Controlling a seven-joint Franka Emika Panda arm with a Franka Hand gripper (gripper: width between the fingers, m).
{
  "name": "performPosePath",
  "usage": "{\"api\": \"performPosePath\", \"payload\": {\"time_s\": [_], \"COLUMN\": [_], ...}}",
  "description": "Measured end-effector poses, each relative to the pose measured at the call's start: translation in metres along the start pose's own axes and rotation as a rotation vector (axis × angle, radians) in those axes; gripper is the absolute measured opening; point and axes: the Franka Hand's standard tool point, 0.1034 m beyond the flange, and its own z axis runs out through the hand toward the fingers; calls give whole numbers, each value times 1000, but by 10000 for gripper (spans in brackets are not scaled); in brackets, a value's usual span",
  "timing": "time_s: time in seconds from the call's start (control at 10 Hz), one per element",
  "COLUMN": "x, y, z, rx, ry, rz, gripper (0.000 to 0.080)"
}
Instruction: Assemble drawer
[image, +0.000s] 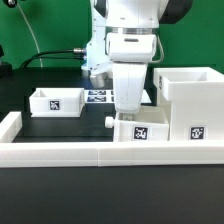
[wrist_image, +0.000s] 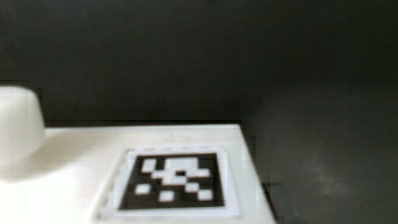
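The drawer's tall boxy housing (image: 190, 98) stands at the exterior view's right. One small tray (image: 57, 101) sits at the left. The second tray (image: 142, 129), with its knob (image: 108, 120) pointing left, lies beside the housing against the border wall. My gripper (image: 130, 108) reaches straight down onto this tray's rim, and its fingertips are hidden there. The wrist view shows a white tagged face of the tray (wrist_image: 175, 180) very close, and a white rounded knob (wrist_image: 15, 125) at the edge. No fingers show in it.
The long low white border wall (image: 70, 152) runs along the front and turns back at the left (image: 8, 125). The marker board (image: 99, 97) lies behind the arm. A black cable (image: 55, 55) runs at the back left. The table is black.
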Motion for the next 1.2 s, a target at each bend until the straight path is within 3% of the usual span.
{"api": "performPosePath", "payload": {"time_s": [0.4, 0.5, 1.1, 1.2], "x": [0, -5, -6, -4], "y": [-5, -3, -7, -5], "z": [1, 0, 3, 3], "rx": [29, 9, 9, -17], "ry": [-10, -6, -5, 2], "rz": [-18, -3, 2, 6], "gripper": [42, 42, 42, 42]}}
